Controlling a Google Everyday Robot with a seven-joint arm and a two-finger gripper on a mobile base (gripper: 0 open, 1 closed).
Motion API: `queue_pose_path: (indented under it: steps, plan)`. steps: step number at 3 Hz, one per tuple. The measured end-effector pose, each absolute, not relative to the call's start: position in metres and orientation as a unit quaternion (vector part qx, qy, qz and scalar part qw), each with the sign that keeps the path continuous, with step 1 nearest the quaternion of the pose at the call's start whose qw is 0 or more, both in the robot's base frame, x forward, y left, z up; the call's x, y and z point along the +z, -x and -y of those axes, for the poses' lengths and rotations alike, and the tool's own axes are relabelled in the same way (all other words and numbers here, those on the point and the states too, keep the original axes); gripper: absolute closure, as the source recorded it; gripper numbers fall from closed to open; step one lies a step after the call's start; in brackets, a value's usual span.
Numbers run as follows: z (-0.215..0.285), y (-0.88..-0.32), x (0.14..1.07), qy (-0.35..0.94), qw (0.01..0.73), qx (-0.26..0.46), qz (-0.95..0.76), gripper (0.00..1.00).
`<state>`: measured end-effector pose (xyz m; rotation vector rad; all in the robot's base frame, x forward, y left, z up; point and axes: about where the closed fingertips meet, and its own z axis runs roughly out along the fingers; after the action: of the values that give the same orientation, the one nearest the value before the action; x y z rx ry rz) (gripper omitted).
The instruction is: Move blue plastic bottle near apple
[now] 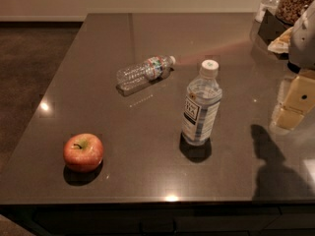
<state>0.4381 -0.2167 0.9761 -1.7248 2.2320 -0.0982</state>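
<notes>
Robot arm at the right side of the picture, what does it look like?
The arm is a smooth white-grey shell. Below it, at the right edge, the end effector is pale cream and blocky, with one small dark round spot. No cables show.

tool [294, 104] at right edge, arm [306, 31] above

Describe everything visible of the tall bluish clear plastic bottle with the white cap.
The tall bluish clear plastic bottle stands upright on the dark grey table, right of centre. Its white screw cap is on, with a blue-and-white label with dark text around its middle and a shadow at its base. Only the table touches it; the gripper sits apart at the right edge.
</notes>
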Motion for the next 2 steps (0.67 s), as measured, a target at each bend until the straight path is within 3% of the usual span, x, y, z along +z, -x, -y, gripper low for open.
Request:
queue_pose_path:
  steps: [1,2]
  plan:
    - [0.216,-0.438,0.977,0.603,0.161,-0.034,-0.781,0.0]
    - [0.186,-0.432,0.964,0.61,0.168,0.03,-0.774,0.0]
